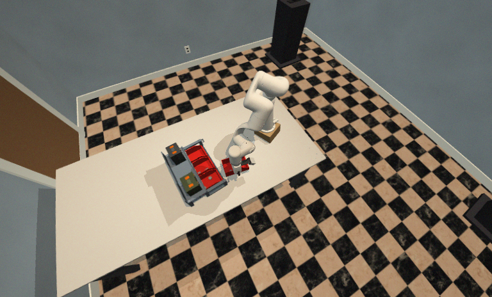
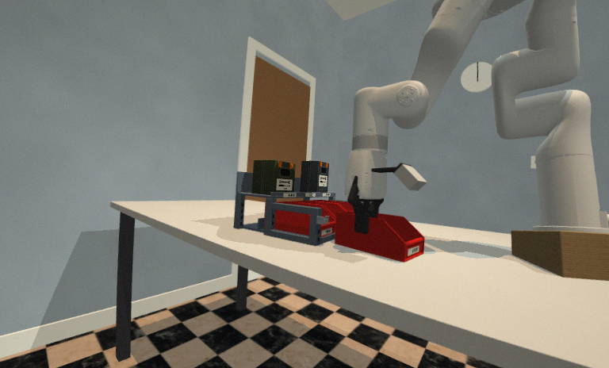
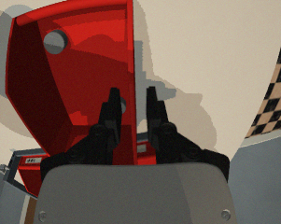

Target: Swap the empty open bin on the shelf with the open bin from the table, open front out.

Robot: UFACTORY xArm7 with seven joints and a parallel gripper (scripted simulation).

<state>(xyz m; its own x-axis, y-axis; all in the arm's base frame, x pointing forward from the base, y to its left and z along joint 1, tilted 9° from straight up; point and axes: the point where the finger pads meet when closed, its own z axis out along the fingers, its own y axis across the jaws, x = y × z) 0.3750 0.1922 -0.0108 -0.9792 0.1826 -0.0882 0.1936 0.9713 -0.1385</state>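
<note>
Swap seems not begun: red bin (image 1: 228, 167) (image 2: 379, 238) (image 3: 89, 79) with grey parts (image 3: 55, 42) stands on desk (image 1: 108, 207) (image 2: 457, 288) (image 3: 201, 47); gripper (image 1: 238, 173) (image 2: 362, 229) (image 3: 133, 99) parted around side wall, grasping nothing.

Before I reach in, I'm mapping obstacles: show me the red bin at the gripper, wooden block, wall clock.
Red bin (image 1: 227, 168) (image 2: 381, 239) (image 3: 89, 70): top and wrist, inside; exterior, long side.
Wooden block (image 1: 273, 134) (image 2: 536, 253): top and exterior, side.
Wall clock (image 2: 470, 80): exterior, face.
</note>
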